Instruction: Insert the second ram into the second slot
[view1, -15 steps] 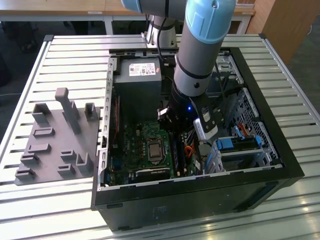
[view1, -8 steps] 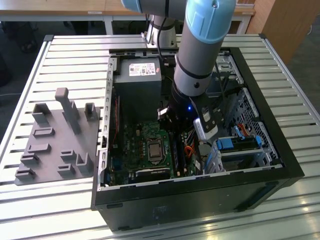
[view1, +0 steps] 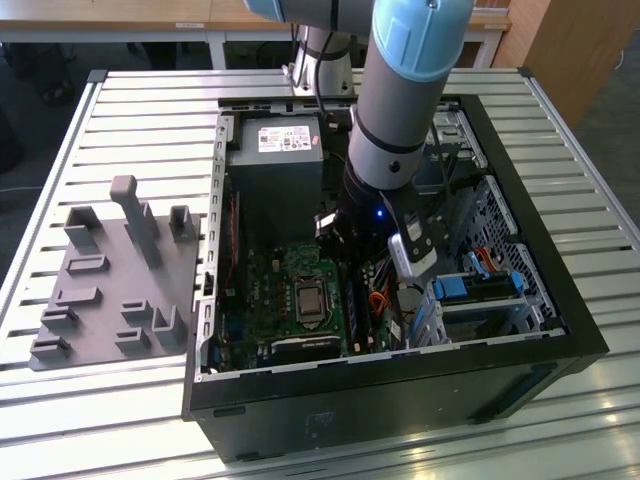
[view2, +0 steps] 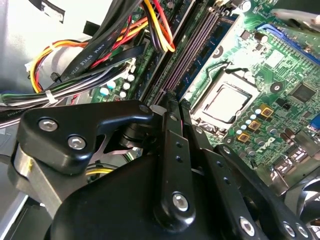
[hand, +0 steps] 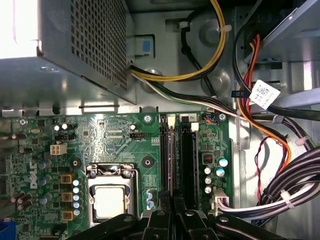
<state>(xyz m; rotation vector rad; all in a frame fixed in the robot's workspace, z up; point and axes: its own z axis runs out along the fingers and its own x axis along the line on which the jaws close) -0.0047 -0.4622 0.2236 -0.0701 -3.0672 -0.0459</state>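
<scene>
My gripper (view1: 357, 288) reaches down into the open computer case (view1: 400, 395), over the memory slots (view1: 355, 318) on the green motherboard. In both wrist views its black fingers (hand: 159, 217) stand close together, shut on a thin stick seen edge-on, the second ram (hand: 171, 160). The stick runs along the dark slots (hand: 185, 160) away from the gripper (hand: 172, 202), low on the board. In the second wrist view the gripper (view2: 172, 102) meets the same thin edge, the ram (view2: 189, 52), beside the slots. How deep it sits I cannot tell.
The processor socket (hand: 111, 197) lies beside the slots. A metal power supply (view1: 275, 165) fills the case's far end. Thick cable bundles (hand: 285, 170) crowd the other side of the slots. Blue drive-bay clips (view1: 452, 290) sit at the exterior view's right. A grey parts holder (view1: 110, 285) rests outside the case.
</scene>
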